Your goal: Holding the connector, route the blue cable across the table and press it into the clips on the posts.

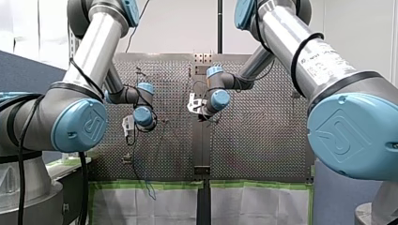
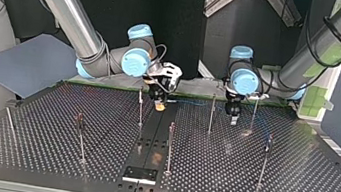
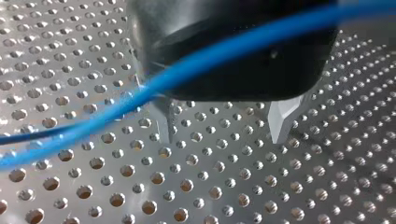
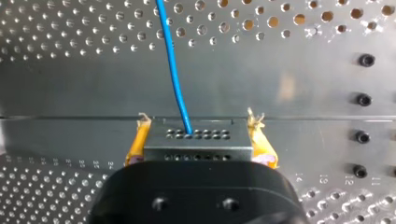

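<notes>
Blue cable (image 4: 173, 70), thin, smooth, from a grey many-holed connector (image 4: 198, 143)

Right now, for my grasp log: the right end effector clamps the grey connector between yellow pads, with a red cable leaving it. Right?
Not red: the right wrist view shows a blue cable leaving the connector. The right end effector does clamp it between yellow pads.

Grey connector with blue cable, far middle of the table
The boxy, hole-dotted connector (image 4: 198, 142) sits level between yellow pads (image 4: 134, 145). The thin cable (image 4: 173, 70) leaves its middle, running right among slim upright posts (image 2: 211, 114).
</notes>
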Motion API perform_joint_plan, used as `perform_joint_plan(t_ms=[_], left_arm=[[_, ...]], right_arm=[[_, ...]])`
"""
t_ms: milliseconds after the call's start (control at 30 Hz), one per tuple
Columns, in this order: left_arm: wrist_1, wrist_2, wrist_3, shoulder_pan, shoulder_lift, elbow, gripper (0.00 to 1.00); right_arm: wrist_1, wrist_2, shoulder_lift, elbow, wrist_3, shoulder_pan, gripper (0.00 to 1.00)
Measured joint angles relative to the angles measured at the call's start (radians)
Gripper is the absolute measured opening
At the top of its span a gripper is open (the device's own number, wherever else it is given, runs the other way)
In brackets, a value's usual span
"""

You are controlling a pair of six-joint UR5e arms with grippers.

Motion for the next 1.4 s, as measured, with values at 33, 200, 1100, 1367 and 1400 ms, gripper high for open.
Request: perform_joint_plan(t_ms=[33,200,1100,1367,1400], left_arm=[[-0.010,-0.003,0.002,-0.001,0.005,-0.001,1.00],[-0.053,-0.027,0.005,-0.009,0.037,-0.015,1.00],[-0.064,-0.071,0.013,-0.109,0.258,-0.228,1.00],[-0.060,-0.139,0.001,-0.185,0.274,-0.247,1.00],[-0.056,-0.142,0.000,-0.193,0.274,-0.247,1.00]], right_arm=[[0.000,0.000,0.000,0.000,0.000,-0.001,0.00],[0.001,-0.001,0.000,0.001,0.000,-0.002,0.00],[-0.001,-0.014,0.005,0.022,-0.003,-0.006,0.00],[-0.001,-0.017,0.005,0.021,-0.004,-0.015,0.00],[-0.001,-0.017,0.004,0.021,-0.004,-0.016,0.00]])
